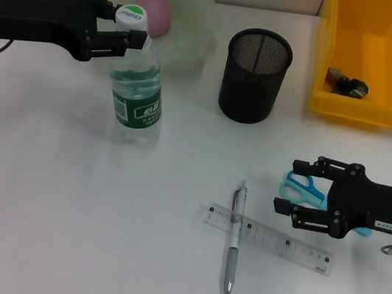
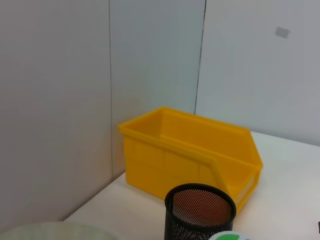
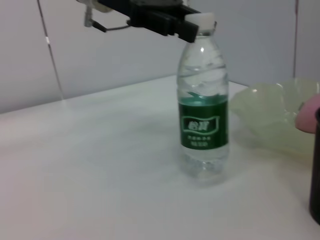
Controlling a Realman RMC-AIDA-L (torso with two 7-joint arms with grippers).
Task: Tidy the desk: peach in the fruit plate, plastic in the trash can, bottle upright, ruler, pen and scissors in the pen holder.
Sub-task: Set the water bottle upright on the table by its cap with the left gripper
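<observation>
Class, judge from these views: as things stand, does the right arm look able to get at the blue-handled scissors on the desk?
Probably yes. The right gripper hangs open directly over the scissors, with nothing between them. The ruler and pen lie nearer the robot, out of the way.

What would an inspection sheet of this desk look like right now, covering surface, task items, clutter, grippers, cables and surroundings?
Surface: white desk, no spills seen.
Job's things: bottle upright; peach in fruit plate; pen lying across ruler; scissors flat on desk; pen holder empty; dark scrap in yellow trash can.
Clutter: nothing seen.
Grippers: left gripper around the bottle cap; right gripper open above the scissors.
Cables: thin wire beside left arm.
Surroundings: grey wall panels behind.
</observation>
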